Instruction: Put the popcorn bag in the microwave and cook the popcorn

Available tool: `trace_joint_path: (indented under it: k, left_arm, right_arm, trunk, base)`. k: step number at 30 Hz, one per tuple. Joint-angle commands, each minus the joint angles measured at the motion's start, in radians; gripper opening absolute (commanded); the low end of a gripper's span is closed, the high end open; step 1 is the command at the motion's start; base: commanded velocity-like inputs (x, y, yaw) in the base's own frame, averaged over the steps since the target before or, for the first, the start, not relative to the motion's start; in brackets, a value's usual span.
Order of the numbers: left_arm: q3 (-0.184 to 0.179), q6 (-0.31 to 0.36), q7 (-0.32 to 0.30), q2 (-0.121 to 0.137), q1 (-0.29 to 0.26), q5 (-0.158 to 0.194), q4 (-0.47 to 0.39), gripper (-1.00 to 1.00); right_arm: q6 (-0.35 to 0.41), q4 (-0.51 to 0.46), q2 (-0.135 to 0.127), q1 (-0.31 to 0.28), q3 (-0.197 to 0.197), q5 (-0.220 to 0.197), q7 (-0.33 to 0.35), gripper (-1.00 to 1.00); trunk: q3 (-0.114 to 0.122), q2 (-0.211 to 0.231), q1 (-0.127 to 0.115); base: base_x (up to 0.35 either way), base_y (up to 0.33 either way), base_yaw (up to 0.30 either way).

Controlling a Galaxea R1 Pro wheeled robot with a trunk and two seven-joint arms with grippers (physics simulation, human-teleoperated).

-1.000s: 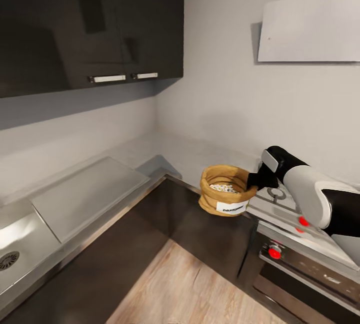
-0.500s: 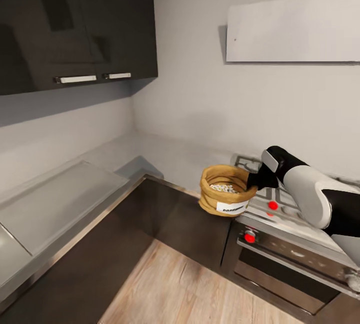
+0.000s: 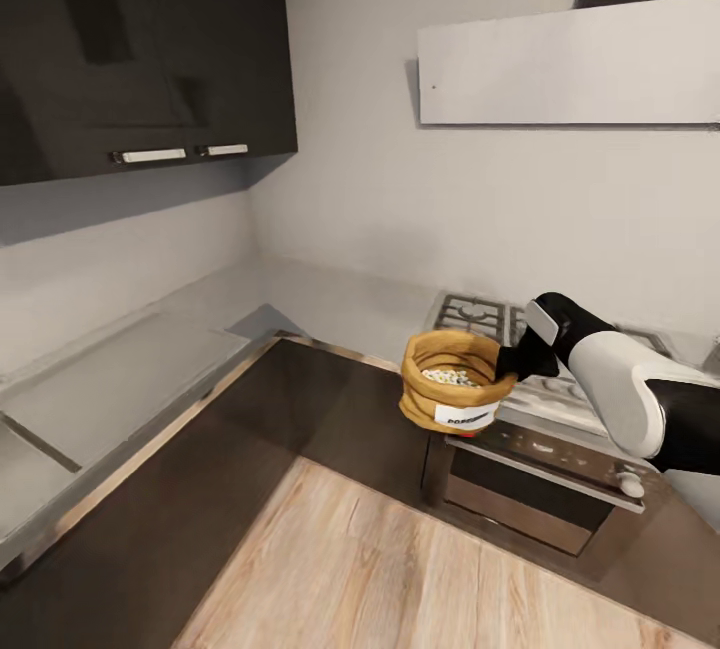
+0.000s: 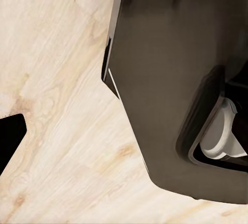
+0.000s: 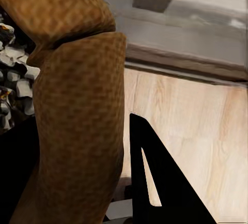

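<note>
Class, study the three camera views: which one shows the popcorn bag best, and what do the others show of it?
The head view: the whole popcorn bag shows, with its rolled rim, label and kernels, held by the right claw. The right wrist view gives only a close-up of the bag's woven wall and some kernels. The left wrist view looks at floor and robot base.

We see a pale wooden floor (image 4: 57,131) with visible grain, and over it a large dark glossy body (image 4: 170,79) with a rounded lower corner. A white and grey rounded part (image 4: 222,138) sits in a recess of this dark body.
</note>
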Motion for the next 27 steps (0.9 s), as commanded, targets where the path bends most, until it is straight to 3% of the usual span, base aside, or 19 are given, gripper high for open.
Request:
trace_joint_path:
  k: [1,8,27]
  left_arm:
    - [0.004,0.007,0.0,0.0,0.0,0.001,-0.003,1.0]
    - [0.004,0.003,0.0,0.0,0.0,0.001,-0.003,1.0]
    - [0.004,0.003,0.0,0.0,0.0,0.001,-0.003,1.0]
  right_arm:
    - [0.002,-0.001,0.0,-0.001,-0.007,-0.01,-0.01,-1.0]
    - [0.002,-0.001,0.0,-0.001,-0.006,-0.01,-0.01,-1.0]
    - [0.002,-0.001,0.0,-0.001,-0.007,-0.01,-0.01,-1.0]
  trunk:
    - [-0.002,-0.002,0.0]
    - [-0.002,-0.002,0.0]
    - [-0.002,-0.002,0.0]
  base:
    - [-0.34,0.0,0.0]
    - [-0.297,0.0,-0.071]
    - [-0.04,0.038,-0.293]
